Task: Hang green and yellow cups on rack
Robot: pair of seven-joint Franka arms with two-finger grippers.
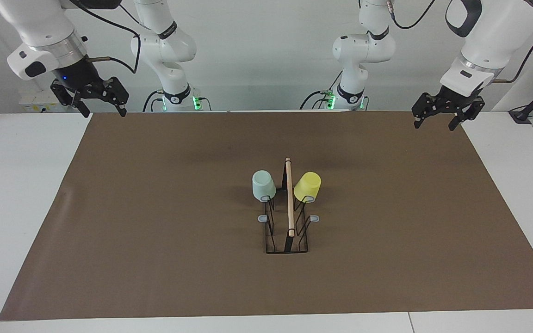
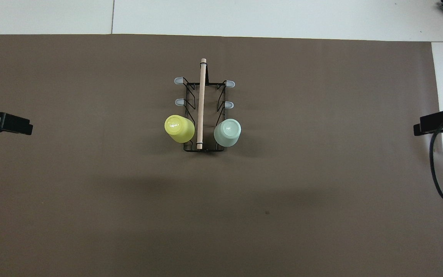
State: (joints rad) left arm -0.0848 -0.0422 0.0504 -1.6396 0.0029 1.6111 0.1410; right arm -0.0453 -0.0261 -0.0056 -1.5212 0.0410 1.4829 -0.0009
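The black wire rack with its wooden rod stands mid-mat. A mint green cup hangs upside down on a prong of the rack's end nearest the robots, on the side toward the right arm's end. A yellow cup hangs the same way on the matching prong toward the left arm's end. In the overhead view the yellow cup and green cup flank the rod. My right gripper hovers open over the mat's right side. My left gripper waits open over the mat's left side. Both hold nothing.
A brown mat covers most of the white table. Several grey-tipped prongs on the rack carry nothing. A black cable loops down from the right arm at the mat's edge.
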